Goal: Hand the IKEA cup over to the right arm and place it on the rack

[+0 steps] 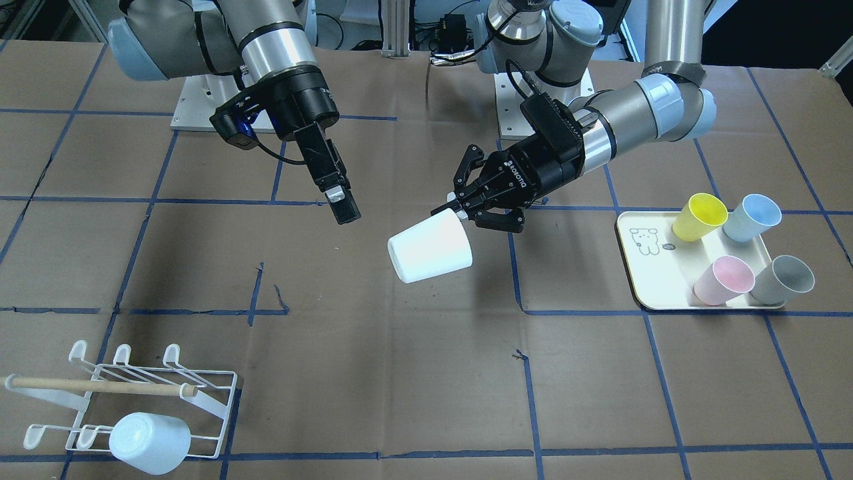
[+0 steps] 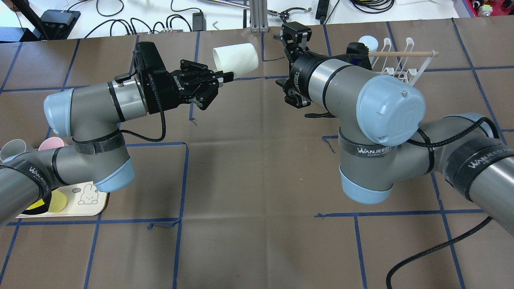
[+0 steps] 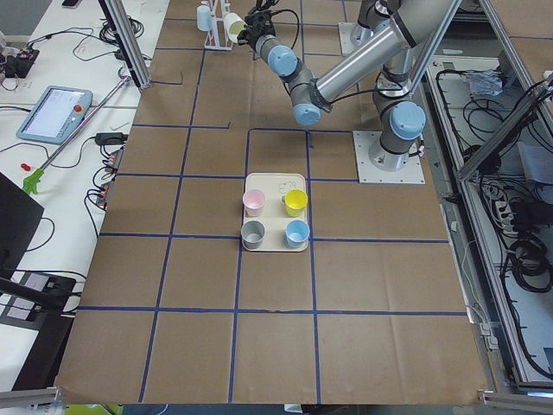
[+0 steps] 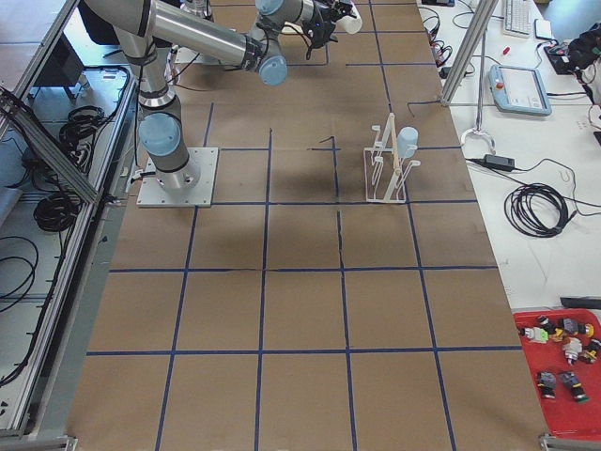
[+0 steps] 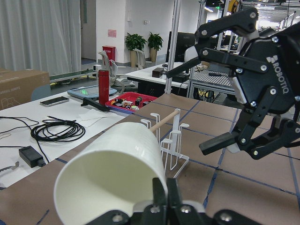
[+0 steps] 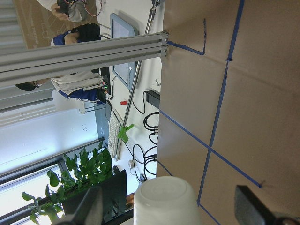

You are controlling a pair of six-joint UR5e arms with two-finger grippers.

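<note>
One white IKEA cup (image 1: 430, 248) hangs on its side in the air over the middle of the table (image 1: 413, 373). Its mouth is turned toward the left gripper (image 1: 460, 212), which is clamped on the rim (one finger inside the wall, one outside). The cup's closed base faces the right gripper (image 1: 342, 205), which is near but not touching, its fingers spread wide and holding nothing. The rack (image 1: 140, 400) sits at the table's edge on the robot's right, with a pale cup (image 1: 150, 443) resting on it below the wooden dowel (image 1: 100, 385). At the opposite end, a cream tray (image 1: 633, 257) carries a yellow cup (image 1: 700, 215), a blue cup (image 1: 752, 217), a pink cup (image 1: 724, 280) and a grey cup (image 1: 783, 280).
</note>
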